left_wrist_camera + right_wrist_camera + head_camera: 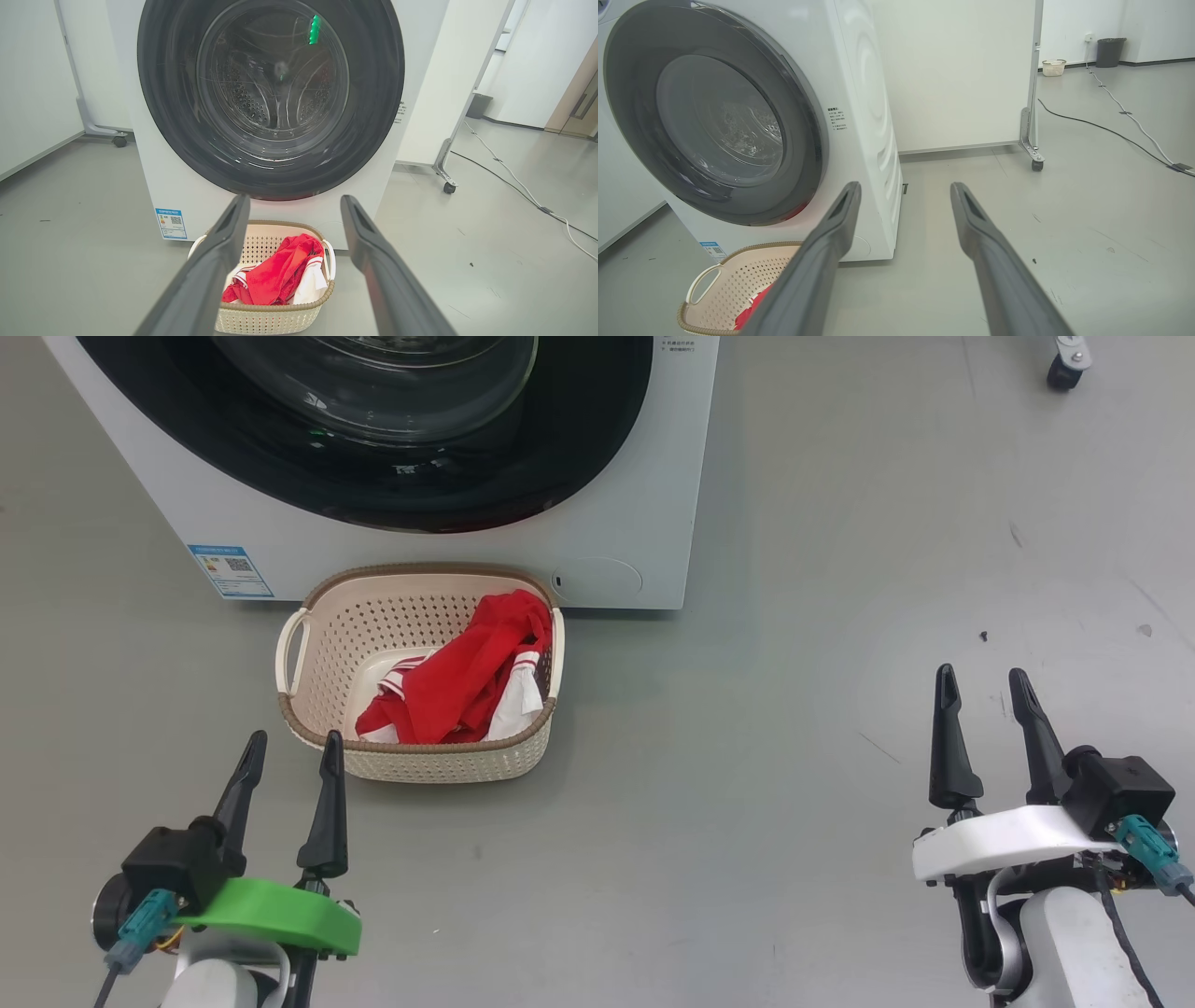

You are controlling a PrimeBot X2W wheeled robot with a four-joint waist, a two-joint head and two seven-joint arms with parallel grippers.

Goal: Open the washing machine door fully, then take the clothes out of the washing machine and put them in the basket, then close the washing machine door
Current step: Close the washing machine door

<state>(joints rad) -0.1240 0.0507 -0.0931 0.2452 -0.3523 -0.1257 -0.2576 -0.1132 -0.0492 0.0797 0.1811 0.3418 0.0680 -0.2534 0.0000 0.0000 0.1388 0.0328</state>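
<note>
Both grippers hang low in front of us with nothing in them. Our left gripper (295, 739) sits at the lower left of the head view, its two dark fingers spread apart and pointing up towards the near left corner of the basket (411, 761), without touching it. Its wrist carries a green cover (280, 915), and the left wrist view looks level along the fingers at the lower half of the washing machine door (560, 457). Our right gripper (982, 674) sits at the lower right, its fingers likewise spread, over bare grey floor (747, 803) well to the right of the basket. Its wrist has a white cover (1008, 840), and that camera looks past the machine's right front corner.

We see the door lying flat against the front of the washing machine (644, 523), with the perforated drum showing through the glass in the left wrist view. The basket stands on the floor just in front of the machine, below the door. The clothes (457, 686) are heaped in its right half, red cloth with white striped trim, one fold draped up to the far right rim. A blue sticker (231, 569) marks the machine's lower left front.
</note>
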